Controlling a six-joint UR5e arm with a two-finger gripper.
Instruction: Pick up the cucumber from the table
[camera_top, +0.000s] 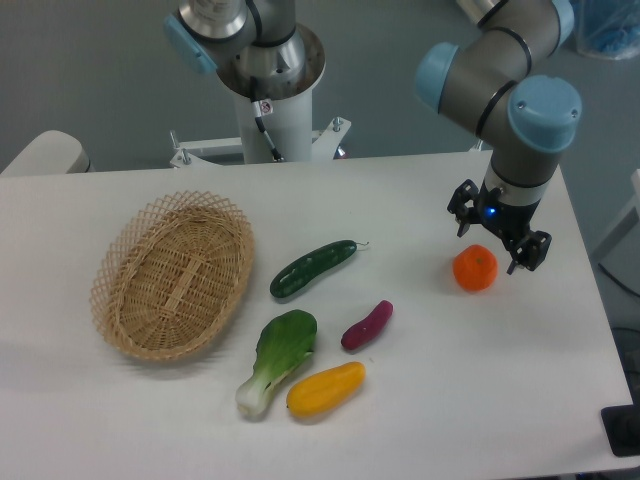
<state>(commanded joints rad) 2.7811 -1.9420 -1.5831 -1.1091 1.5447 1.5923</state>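
Nearest the camera lie a yellow vegetable (326, 389) and a bok choy (277, 360), side by side on the white worktop (480, 400). Just behind them rests a short purple sweet potato (367, 325). Behind that lies the cucumber (313, 269), flat on the worktop near its middle, slanting with its thin stem tip up to the right, just right of a wicker basket (173, 275). It looks stiff, fairly light and glossy, so probably slippery; I judge the best hold to be across its slim width at mid-length, jaws set square to the long axis, firm but not crushing. Farther right, the pincer (498, 239) hangs with its jaws spread and empty, just above and behind an orange fruit (475, 268). The cucumber sits well apart from the pincer, off to the image's left and at about the same depth, with nothing between them.
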